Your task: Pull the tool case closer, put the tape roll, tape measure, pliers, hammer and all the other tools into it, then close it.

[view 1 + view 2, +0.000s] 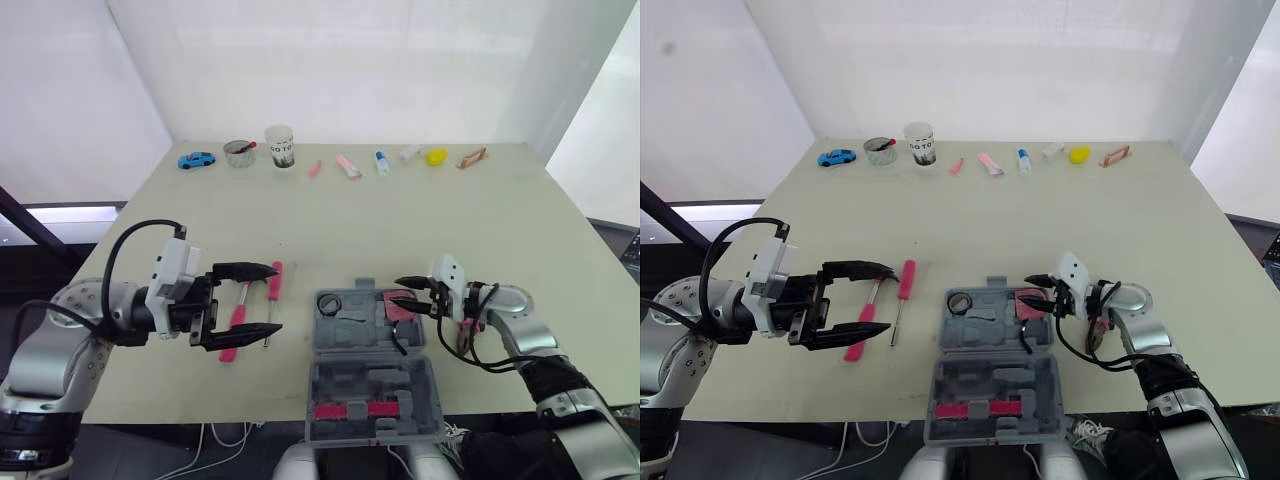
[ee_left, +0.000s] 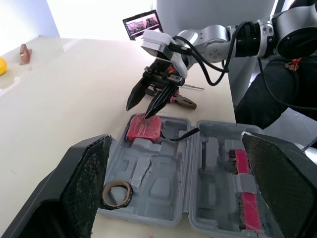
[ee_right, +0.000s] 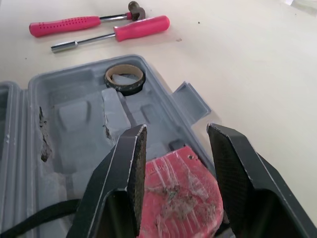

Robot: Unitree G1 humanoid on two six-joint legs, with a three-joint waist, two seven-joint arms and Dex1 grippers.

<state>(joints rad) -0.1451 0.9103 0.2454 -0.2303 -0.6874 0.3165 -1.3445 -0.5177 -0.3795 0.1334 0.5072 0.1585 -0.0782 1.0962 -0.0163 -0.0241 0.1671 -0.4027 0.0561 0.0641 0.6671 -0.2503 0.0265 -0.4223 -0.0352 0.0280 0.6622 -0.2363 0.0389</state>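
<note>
Step judged: tape measure (image 3: 181,196) seated in tool case (image 1: 345,325) at worktop 6 o'clock | right gripper (image 1: 396,289) fingers stood part open over it | left gripper (image 1: 277,298) fingers stood open above hammer (image 3: 64,25), 9 o'clock of case | next: close on hammer handle

left pincer (image 1: 276,298): fingers spread wide, pointing right | right pincer (image 1: 397,289): fingers parted, pointing left
</note>
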